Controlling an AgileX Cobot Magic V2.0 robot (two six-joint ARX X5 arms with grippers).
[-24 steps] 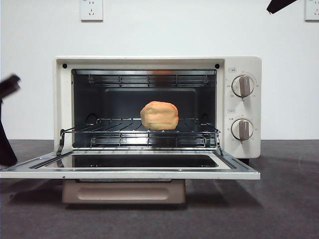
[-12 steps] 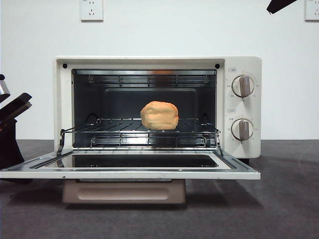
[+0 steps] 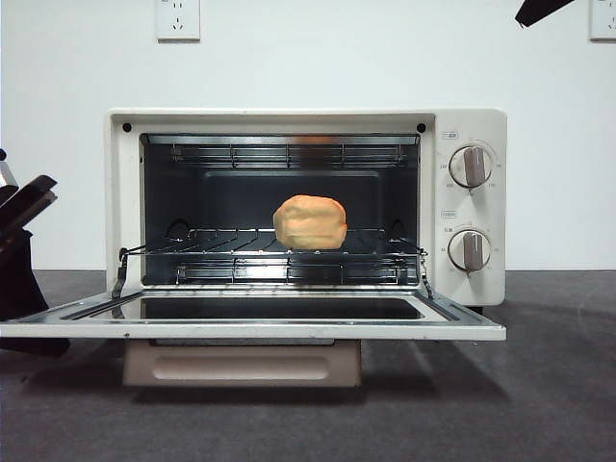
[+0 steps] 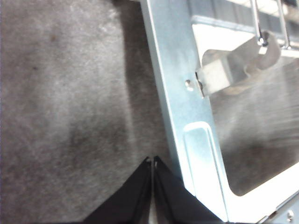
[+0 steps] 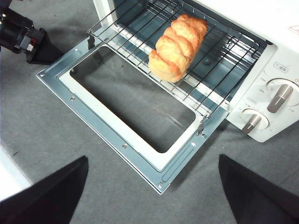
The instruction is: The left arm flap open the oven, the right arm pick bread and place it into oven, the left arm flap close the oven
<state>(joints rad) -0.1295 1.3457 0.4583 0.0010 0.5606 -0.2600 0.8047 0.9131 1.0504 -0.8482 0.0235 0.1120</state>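
Bread (image 3: pixel 310 222) on oven (image 3: pixel 467 125) rack | door (image 3: pixel 252 330) down | left claw (image 4: pixel 152 164) closed, empty, beside door's side edge | right claw (image 5: pixel 152 186) open, clear

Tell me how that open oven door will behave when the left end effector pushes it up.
The door looks rigid, metal-framed with glass, so it should probably swing on its hinges without flexing. The shut left end effector beside its edge could slip off the smooth metal.

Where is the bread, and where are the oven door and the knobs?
bread (image 3: pixel 310 222): front view, middle of the loaf.
oven door (image 3: pixel 252 330): front view, front edge.
knobs (image 3: pixel 471 166): front view, upper knob's grip.
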